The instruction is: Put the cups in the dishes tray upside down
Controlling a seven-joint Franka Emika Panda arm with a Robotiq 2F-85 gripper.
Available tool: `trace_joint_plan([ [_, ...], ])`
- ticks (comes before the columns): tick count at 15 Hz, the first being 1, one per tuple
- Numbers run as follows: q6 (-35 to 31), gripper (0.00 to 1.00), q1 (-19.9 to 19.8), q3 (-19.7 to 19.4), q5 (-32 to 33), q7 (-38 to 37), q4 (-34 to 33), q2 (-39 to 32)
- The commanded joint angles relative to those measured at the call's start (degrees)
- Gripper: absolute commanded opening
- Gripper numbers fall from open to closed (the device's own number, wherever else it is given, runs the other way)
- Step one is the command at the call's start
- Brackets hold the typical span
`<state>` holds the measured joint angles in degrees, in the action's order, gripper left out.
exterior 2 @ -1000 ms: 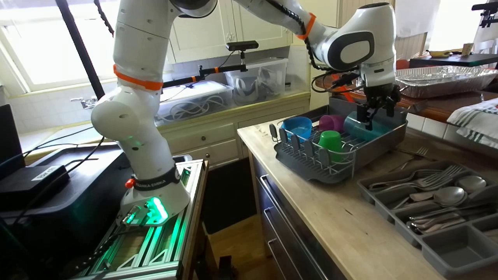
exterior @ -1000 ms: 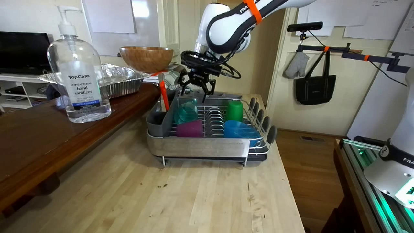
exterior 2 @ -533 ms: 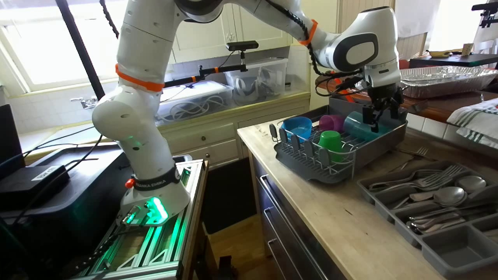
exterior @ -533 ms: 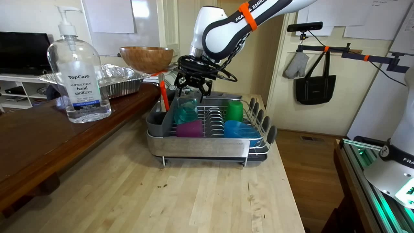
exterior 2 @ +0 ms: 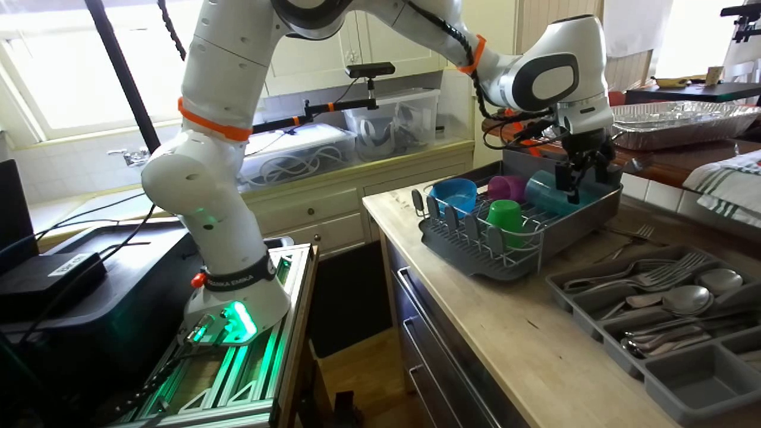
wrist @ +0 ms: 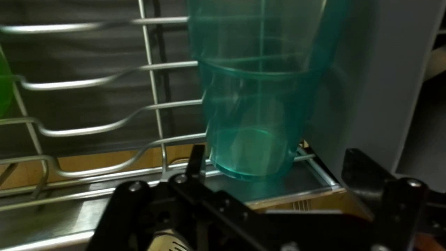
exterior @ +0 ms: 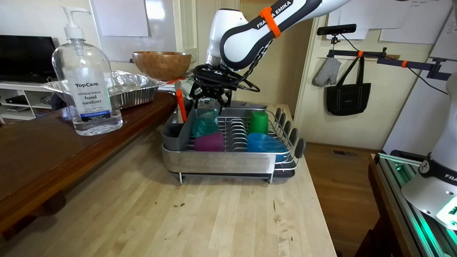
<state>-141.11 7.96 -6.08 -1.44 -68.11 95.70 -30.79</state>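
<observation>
The gripper (exterior: pixel 208 110) is being held wide open above the edge of the silver rack (exterior: pixel 217 162), nothing being gripped, with the bottom of the teal cup (wrist: pixel 258 104) being framed between its fingers (wrist: pixel 196 162) in the wrist view and FRANKA EMIKA being flashed along the white arm (exterior: pixel 237 46)! Down in the rack, the teal and the purple cup (exterior 2: pixel 505 188) are being seen on their sides, the green cup (exterior 2: pixel 505 217) is being shown upside down, and across a row of prongs (exterior: pixel 236 135) from the purple one the blue cup (exterior: pixel 266 143) is being spotted. On the brown table (exterior: pixel 50 153), TopCare antibacterial hand sanitizer, WITH VITAMIN E, is being advertised on the clear bottle (exterior: pixel 87 89).
</observation>
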Motion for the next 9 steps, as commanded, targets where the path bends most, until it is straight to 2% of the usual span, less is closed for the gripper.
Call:
trace_joint_plan([
  [1, 2.4, 1.0, 0.3, 0.2, 0.8, 0.3, -1.9, -2.2],
  [2, 2.4, 1.0, 0.3, 0.2, 0.8, 0.2, -1.7, -2.2],
  [9, -10.3, 1.0, 0.6, 0.3, -2.2, -5.3, 7.0, 1.8],
])
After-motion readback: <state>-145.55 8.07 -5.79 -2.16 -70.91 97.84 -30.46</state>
